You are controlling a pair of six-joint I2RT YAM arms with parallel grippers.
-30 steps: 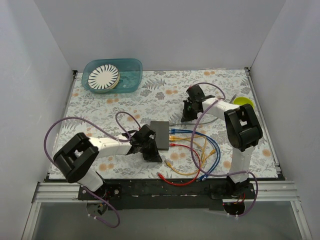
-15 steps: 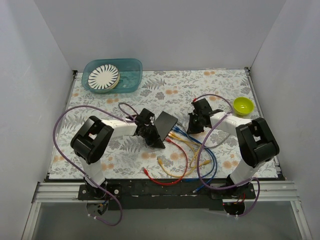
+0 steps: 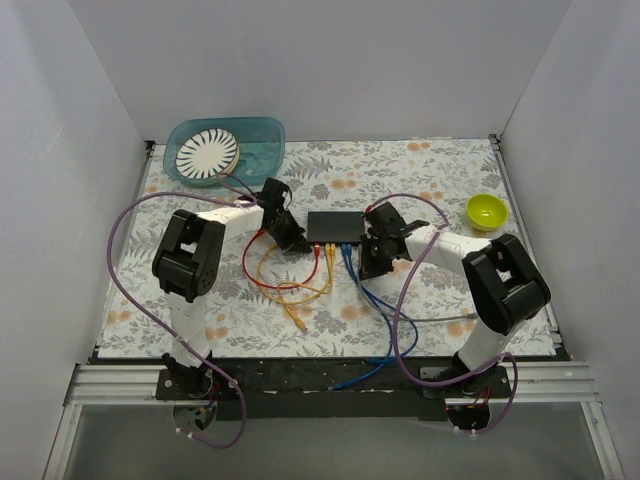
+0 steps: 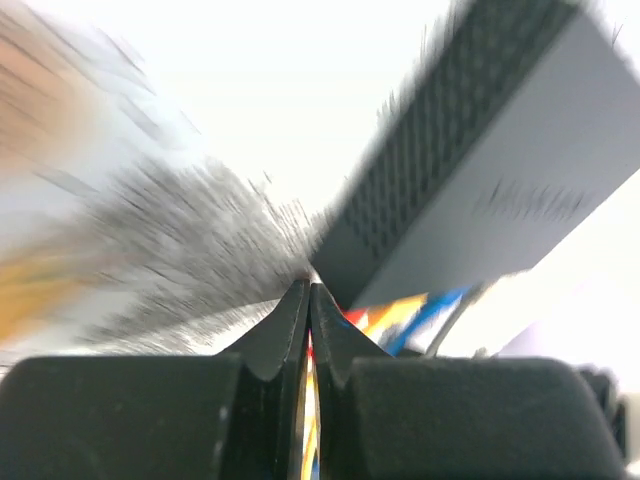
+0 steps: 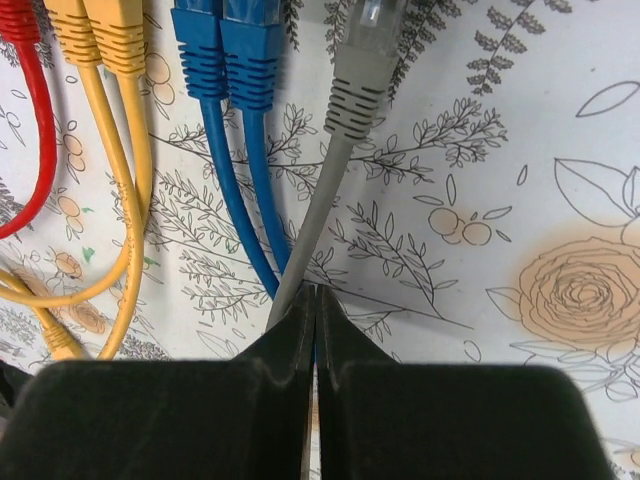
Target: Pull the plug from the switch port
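Observation:
The black switch [image 3: 335, 227] lies flat mid-table with its socket edge toward the arms. Red [image 3: 262, 270], yellow [image 3: 300, 290], blue [image 3: 375, 300] and grey cables run out of that edge. In the right wrist view the red [image 5: 18, 20], yellow [image 5: 100, 30], blue [image 5: 232, 50] and grey [image 5: 358, 85] plugs sit side by side at the top. My right gripper [image 5: 315, 292] is shut and empty just below them, tips beside the grey cable; from above it [image 3: 369, 260] is at the switch's near right. My left gripper [image 4: 308, 290] is shut and blurred, beside the switch's [image 4: 500, 170] left end.
A teal tub [image 3: 262, 150] holding a striped plate [image 3: 207, 153] stands at the back left. A yellow-green bowl [image 3: 486, 211] sits at the right. Loose cable loops spread over the floral mat toward the near edge. Purple arm cables arc beside both arms.
The switch has moved away from the arms and turned square, dragging its cables. My left gripper swung back with it; my right gripper came down to its near right edge.

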